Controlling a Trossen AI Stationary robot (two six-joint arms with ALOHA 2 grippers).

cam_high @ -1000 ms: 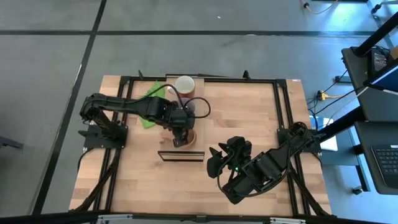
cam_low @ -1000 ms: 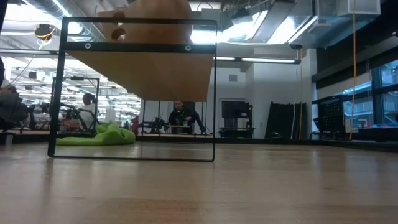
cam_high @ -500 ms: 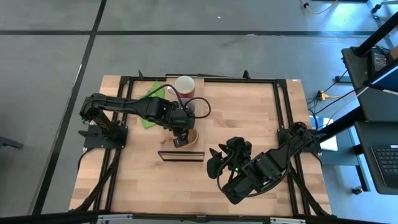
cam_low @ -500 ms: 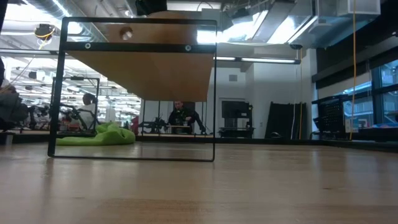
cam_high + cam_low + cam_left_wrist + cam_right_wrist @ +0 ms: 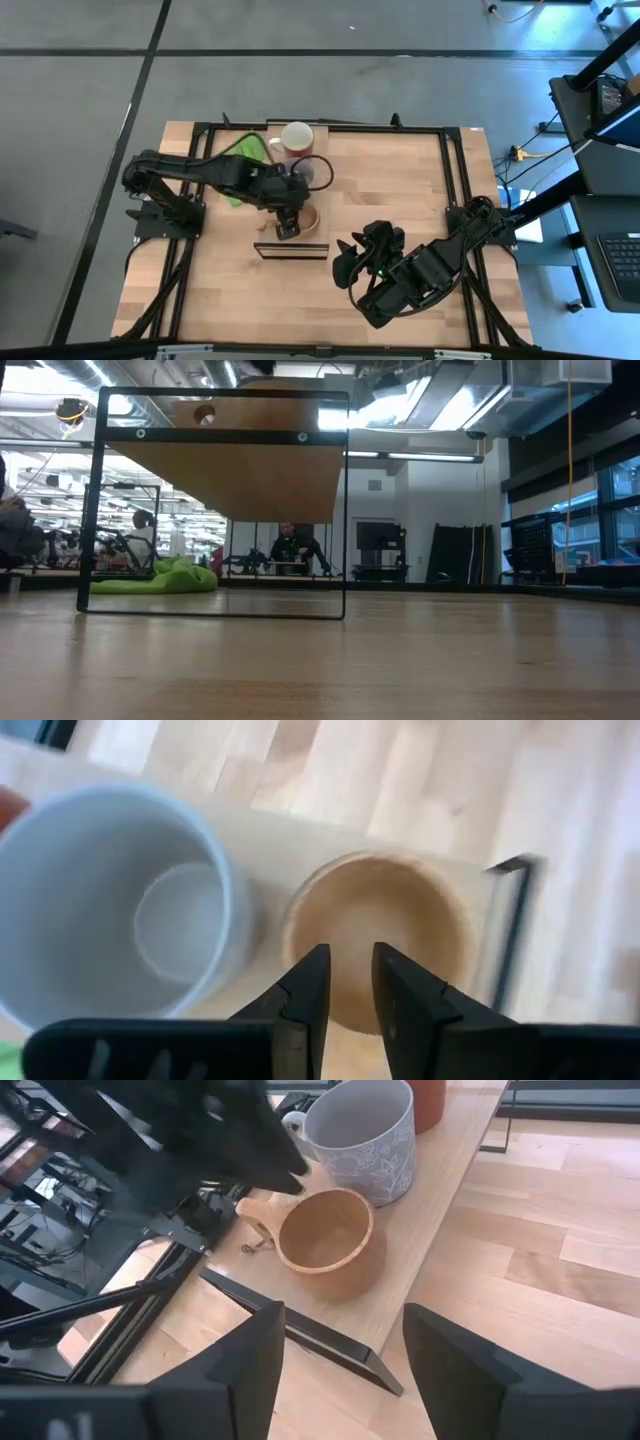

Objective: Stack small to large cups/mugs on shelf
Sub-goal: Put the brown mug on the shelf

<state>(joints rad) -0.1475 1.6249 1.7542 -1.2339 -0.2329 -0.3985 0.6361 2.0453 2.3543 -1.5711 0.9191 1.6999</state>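
The small brown wooden cup (image 5: pixel 325 1230) stands upright on the near end of the light-wood shelf (image 5: pixel 440 1210), its stub handle (image 5: pixel 252 1207) pointing toward my left arm. It also shows in the high view (image 5: pixel 308 218). The grey mug (image 5: pixel 365 1140) stands behind it on the shelf, and the red mug (image 5: pixel 297 137) with the white inside is farthest back. My left gripper (image 5: pixel 350 990) hovers over the wooden cup's rim, its fingers a narrow gap apart with nothing between them. My right gripper (image 5: pixel 345 1370) is open and empty, near the table's front right.
A green cloth (image 5: pixel 238 150) lies on the table at the shelf's far left. The shelf's dark frame (image 5: pixel 345 510) stands on the table in the low view. A black frame runs round the tabletop (image 5: pixel 445 170). People sit in the room beyond.
The wooden cup has come down from a raised, tilted position and now stands level on the shelf's near end. My left arm has drawn back slightly toward the table's left.
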